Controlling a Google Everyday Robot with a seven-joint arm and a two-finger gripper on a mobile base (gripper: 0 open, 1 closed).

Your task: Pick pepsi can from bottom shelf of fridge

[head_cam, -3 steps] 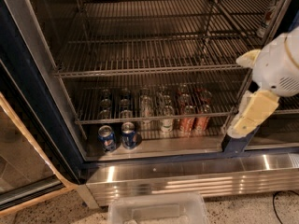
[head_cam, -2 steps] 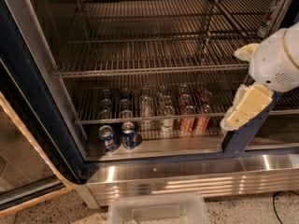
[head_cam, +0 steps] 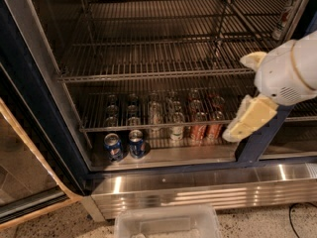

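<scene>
The fridge (head_cam: 34, 90) stands open, with a dark blue frame and wire racks. Two dark-blue cans stand side by side at the left of the bottom shelf (head_cam: 198, 155), a smooth silvery floor panel. The right one, with white-red markings, is the pepsi can (head_cam: 136, 144). Its twin (head_cam: 113, 147) to the left shows a round logo. My gripper (head_cam: 233, 133), cream coloured on a white arm, hangs at the right in front of the fridge. It points down-left, level with the lowest wire rack and well to the right of the pepsi can.
Silver-white cans (head_cam: 177, 125) and red cans (head_cam: 199, 125) stand in rows beneath the lowest wire rack (head_cam: 94, 125). A bottle (head_cam: 284, 16) stands on an upper rack at the right. A clear plastic bin (head_cam: 168, 224) lies on the floor below the steel kick plate (head_cam: 208, 190). The glass door (head_cam: 22, 182) is at the left.
My gripper and arm have moved left, closer to the fridge's middle. The cans have not moved.
</scene>
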